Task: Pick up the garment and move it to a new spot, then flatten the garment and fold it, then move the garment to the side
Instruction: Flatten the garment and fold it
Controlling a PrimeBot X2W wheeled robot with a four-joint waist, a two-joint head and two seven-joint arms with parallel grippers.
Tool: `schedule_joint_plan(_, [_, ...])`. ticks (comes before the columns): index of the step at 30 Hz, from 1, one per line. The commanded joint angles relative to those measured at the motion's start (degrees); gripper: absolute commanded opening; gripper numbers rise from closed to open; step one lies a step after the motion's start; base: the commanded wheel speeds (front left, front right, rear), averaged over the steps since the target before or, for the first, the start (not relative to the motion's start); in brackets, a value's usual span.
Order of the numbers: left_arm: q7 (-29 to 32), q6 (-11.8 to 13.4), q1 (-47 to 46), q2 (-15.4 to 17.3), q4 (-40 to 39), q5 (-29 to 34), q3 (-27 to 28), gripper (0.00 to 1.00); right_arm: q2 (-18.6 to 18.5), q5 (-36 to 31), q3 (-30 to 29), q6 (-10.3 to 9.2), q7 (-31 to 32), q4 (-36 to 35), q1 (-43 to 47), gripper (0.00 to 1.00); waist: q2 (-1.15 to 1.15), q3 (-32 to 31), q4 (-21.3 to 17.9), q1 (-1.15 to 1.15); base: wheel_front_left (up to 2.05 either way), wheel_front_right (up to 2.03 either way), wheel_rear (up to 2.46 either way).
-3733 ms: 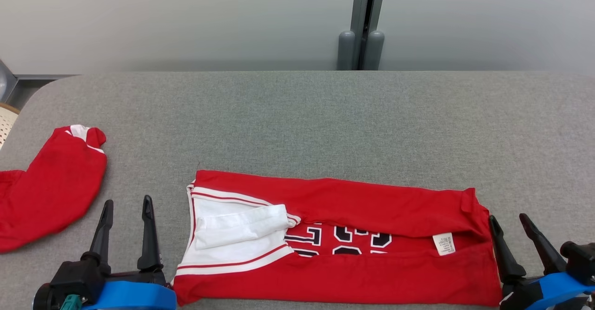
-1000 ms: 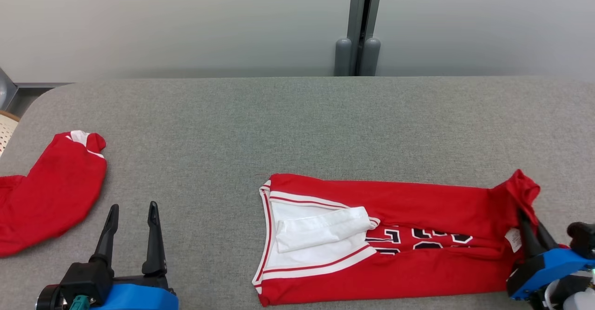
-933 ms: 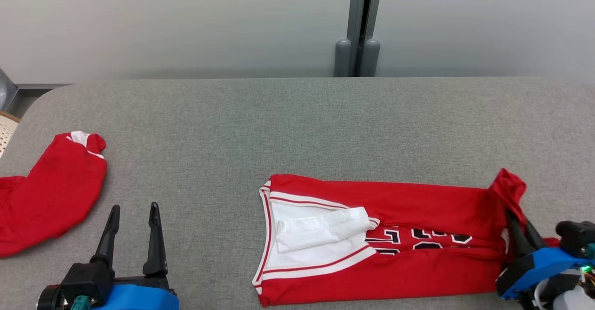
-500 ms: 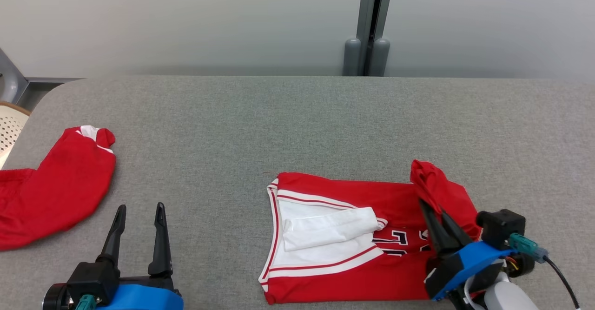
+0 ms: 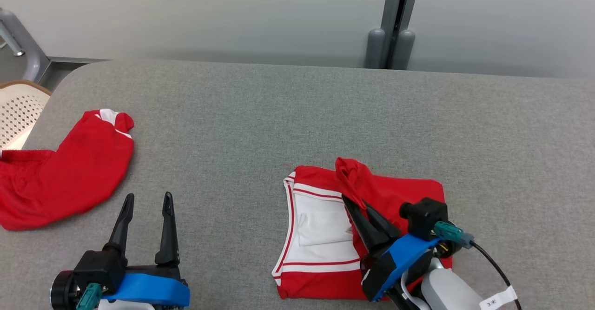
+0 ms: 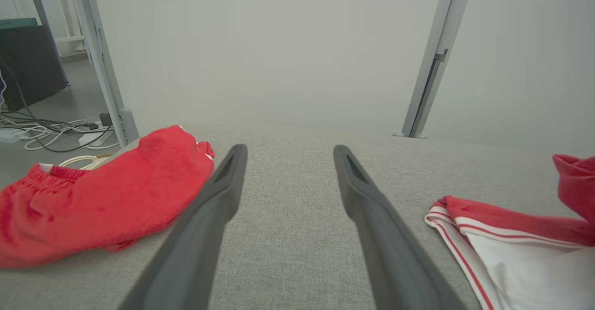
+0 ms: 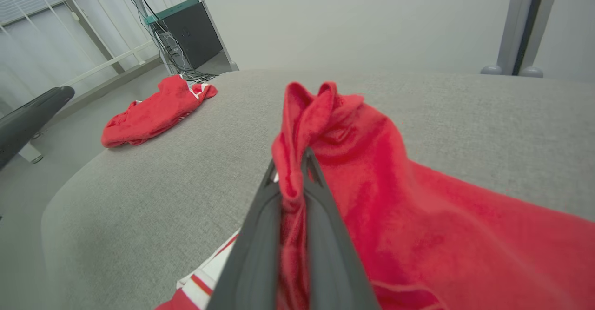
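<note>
Tightly, right end effector pinches the bunched, soft red garment; left end effector gapes.

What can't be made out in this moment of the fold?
- Front of the jersey under its folded-over flap: head view, covered by flap and right gripper.
- Part of the second red garment: head view, cut off by the left edge.
- Most of the jersey: left wrist view, cut off by the right edge.

garment | red jersey, white trim | right half doubled over | bunched end raised | rest flat
</note>
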Motion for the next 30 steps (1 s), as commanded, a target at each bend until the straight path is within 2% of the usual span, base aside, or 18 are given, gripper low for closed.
schedule_joint_plan(1, [-0.28,-0.12,-1.16,0.10,0.19,-0.33,-0.22,1.00,0.47,0.50,1.37,0.01,-0.71,1.18,-1.76,0.00,0.00,0.49,0.59,0.00,0.00,0.00,0.00])
schedule_joint_plan(10, [-0.28,-0.12,-2.67,-0.14,0.60,-0.67,-1.07,1.00,1.17,2.33,5.96,0.01,-2.67,6.09,-6.23,0.00,0.00,2.05,1.93,0.00,0.00,0.00,0.00])
schedule_joint_plan(19, [-0.28,-0.12,-3.45,-0.31,1.13,-1.09,-1.51,1.00,1.18,7.71,11.06,0.01,-4.93,10.28,-8.83,0.00,0.00,2.73,2.45,0.00,0.00,0.00,0.00])
schedule_joint_plan(21, [-0.28,-0.12,-3.44,-0.36,1.23,-1.09,-1.63,1.00,1.18,8.88,12.06,0.01,-5.24,11.17,-9.44,0.76,0.00,2.69,2.32,0.00,0.00,0.00,0.00])
schedule_joint_plan(22, [-0.27,-0.12,-3.45,-0.38,1.30,-1.13,-1.65,1.00,1.20,9.45,12.56,0.01,-5.45,11.48,-9.67,1.00,0.00,2.61,2.23,0.00,0.00,0.00,0.00])
schedule_joint_plan(25, [-0.28,-0.12,-3.20,-0.39,1.34,-1.14,-1.10,1.00,1.15,9.61,12.96,0.01,-5.91,12.07,-10.51,1.00,0.00,2.23,1.45,0.00,0.00,0.00,0.00])
schedule_joint_plan(30, [-0.28,-0.12,-2.53,-0.43,1.21,-0.77,-0.61,1.00,0.79,7.91,7.98,0.01,-6.27,11.05,-11.33,1.00,0.00,1.51,-0.02,0.00,0.00,0.00,0.00])
